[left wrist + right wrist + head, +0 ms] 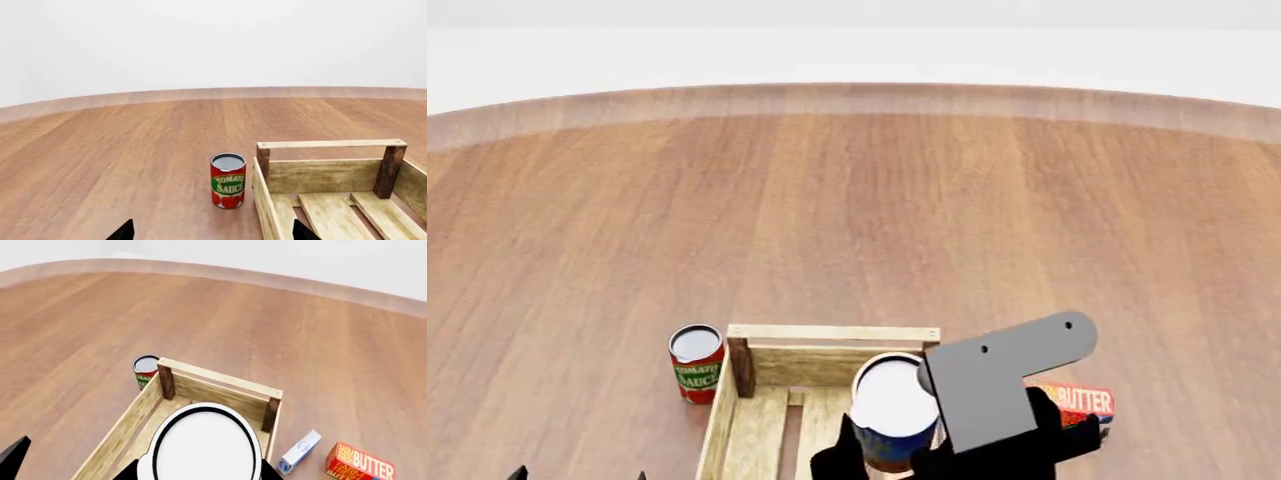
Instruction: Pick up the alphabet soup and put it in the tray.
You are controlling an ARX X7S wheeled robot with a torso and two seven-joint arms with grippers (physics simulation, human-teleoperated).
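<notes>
The alphabet soup (pixel 893 415), a blue-labelled can with a white top, is held in my right gripper (pixel 897 458), above the far end of the tray (pixel 827 334). In the right wrist view its white top (pixel 203 445) fills the space between the jaws, over the light-wood tray (pixel 220 380). My left gripper (pixel 212 231) is open and empty, low over the table, facing the tomato sauce can (pixel 228 180) and the tray's near wall (pixel 320 175). Only its dark fingertips (pixel 518 472) show in the head view.
The red-and-green tomato sauce can (pixel 697 362) stands just left of the tray's far corner, also in the right wrist view (pixel 145 369). A butter box (pixel 1077 401) lies right of the tray (pixel 360 465), with a small white-and-blue carton (pixel 298 452) beside it.
</notes>
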